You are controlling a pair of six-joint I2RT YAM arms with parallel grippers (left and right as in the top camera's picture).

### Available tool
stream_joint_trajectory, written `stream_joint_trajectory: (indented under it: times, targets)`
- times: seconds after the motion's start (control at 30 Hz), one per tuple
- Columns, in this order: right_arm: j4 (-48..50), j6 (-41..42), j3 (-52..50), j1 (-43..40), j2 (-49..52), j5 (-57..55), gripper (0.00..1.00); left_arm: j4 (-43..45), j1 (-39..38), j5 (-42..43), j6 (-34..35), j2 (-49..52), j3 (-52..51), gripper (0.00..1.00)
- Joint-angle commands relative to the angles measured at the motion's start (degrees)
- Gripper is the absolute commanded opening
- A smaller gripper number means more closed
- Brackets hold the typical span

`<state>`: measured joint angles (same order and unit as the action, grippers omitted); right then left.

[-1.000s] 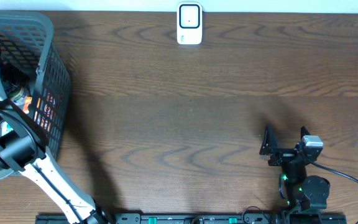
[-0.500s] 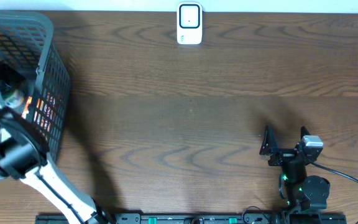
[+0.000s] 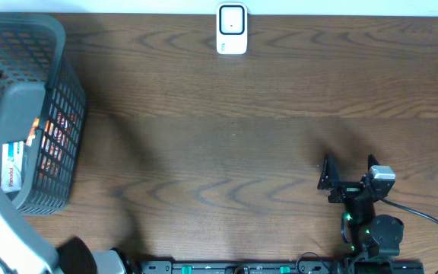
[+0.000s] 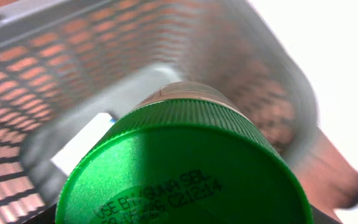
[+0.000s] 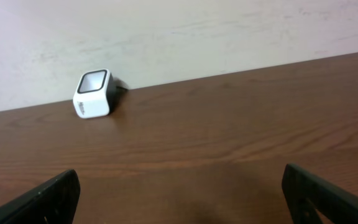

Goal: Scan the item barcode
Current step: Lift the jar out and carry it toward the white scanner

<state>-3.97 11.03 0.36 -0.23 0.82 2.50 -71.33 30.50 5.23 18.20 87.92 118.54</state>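
Left end effector [image 4: 185, 211] is grasping the green-lidded jar [image 4: 185, 165] above the basket [image 3: 52, 46], scanner [image 3: 232, 29] likely next; right end effector [image 3: 349, 173] is resting released.

The right arm [image 3: 372, 228] is folded over its base at the 5 o'clock part of the table, with the wrist low. The right gripper [image 3: 348, 169] points toward 12 o'clock. Its jaws stand fully apart with nothing between them. In the right wrist view its black fingertips [image 5: 39, 199] sit in the two lower corners.

The left arm [image 3: 6, 236] enters at 7 o'clock. Its white link runs off the frame edge toward 9 o'clock, and a black joint [image 3: 74, 255] sits near the base. The left gripper is closed partway on a green-capped container [image 4: 185, 168], which hides its fingers in the left wrist view.
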Motion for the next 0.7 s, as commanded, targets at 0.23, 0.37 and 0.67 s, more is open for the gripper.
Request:
stream_joint_trajectory:
  times: [0.23, 0.37, 0.67]
  targets:
    - [-0.2, -0.8, -0.1, 0.5, -0.4, -0.5, 0.99, -0.5, -23.7, 11.9, 3.8, -8.1, 0.5, 0.62]
    - [-0.2, -0.8, -0.1, 0.5, -0.4, -0.5, 0.99, -0.4, -35.8, 5.2, 5.6, -5.2, -0.7, 0.62]
    - [-0.2, -0.8, -0.1, 0.5, -0.4, -0.5, 0.99, 0.7, -52.0, -6.2, 8.2, 9.1, -4.0, 0.63]
